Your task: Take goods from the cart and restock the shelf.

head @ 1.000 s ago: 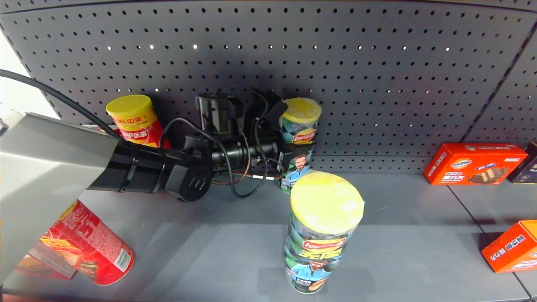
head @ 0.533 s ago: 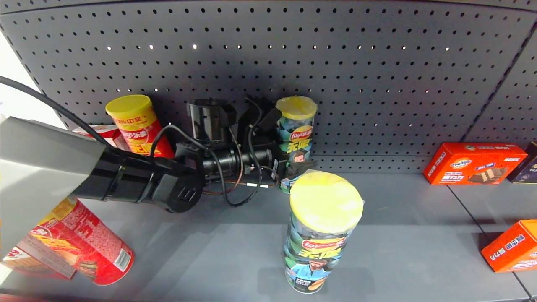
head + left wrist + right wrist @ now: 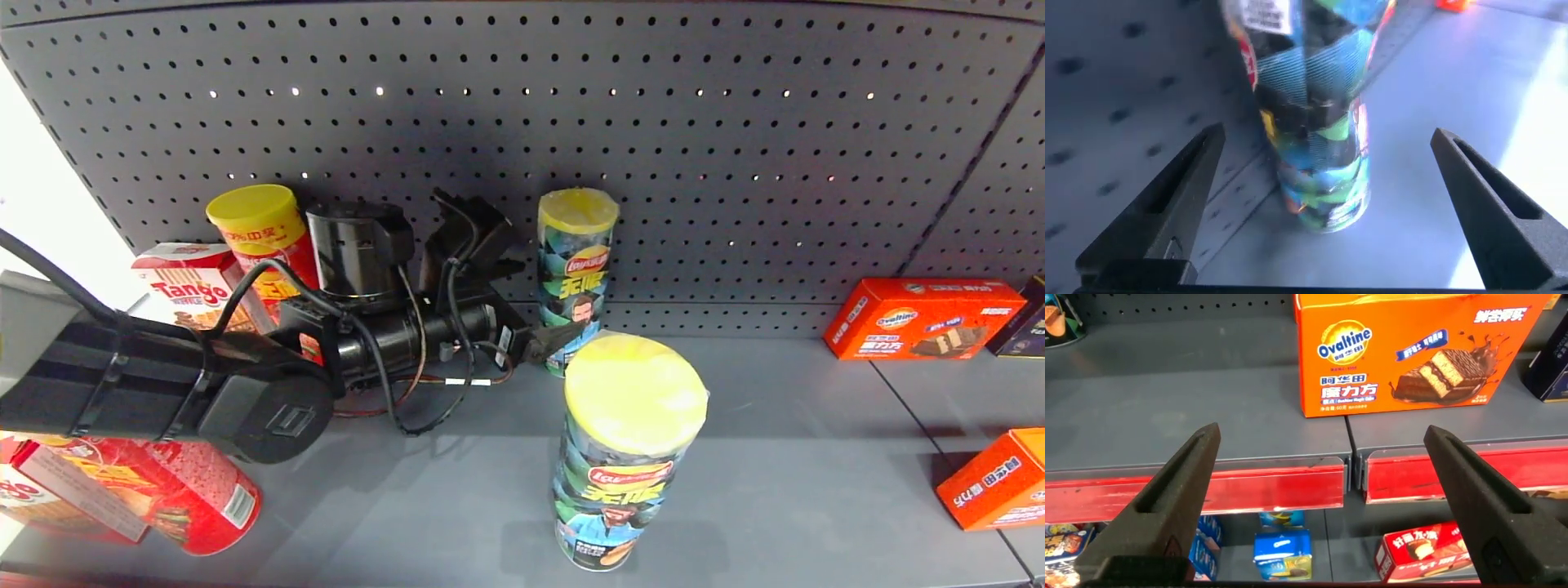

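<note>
A green-and-blue chip can (image 3: pixel 576 269) with a yellow lid stands upright on the grey shelf (image 3: pixel 800 490), close to the pegboard. My left gripper (image 3: pixel 539 302) is open just to its left, and the can stands free of both fingers. In the left wrist view the same can (image 3: pixel 1315 122) rises beyond the spread fingers of the left gripper (image 3: pixel 1327 137). A second identical can (image 3: pixel 629 449) stands nearer the shelf's front. My right gripper (image 3: pixel 1323 434) is open and holds nothing, facing an orange snack box (image 3: pixel 1413 351) on a shelf.
A red can with a yellow lid (image 3: pixel 261 233) and a wafer box (image 3: pixel 192 286) stand at the back left. A red can (image 3: pixel 180 482) stands at the front left. Orange boxes (image 3: pixel 922 314) (image 3: pixel 992 482) sit at the right. Red price rails (image 3: pixel 1290 486) edge the shelf above lower goods.
My left gripper has let go of the back chip can and drawn away to the left. The can went from tilted in the fingers to standing upright by itself.
</note>
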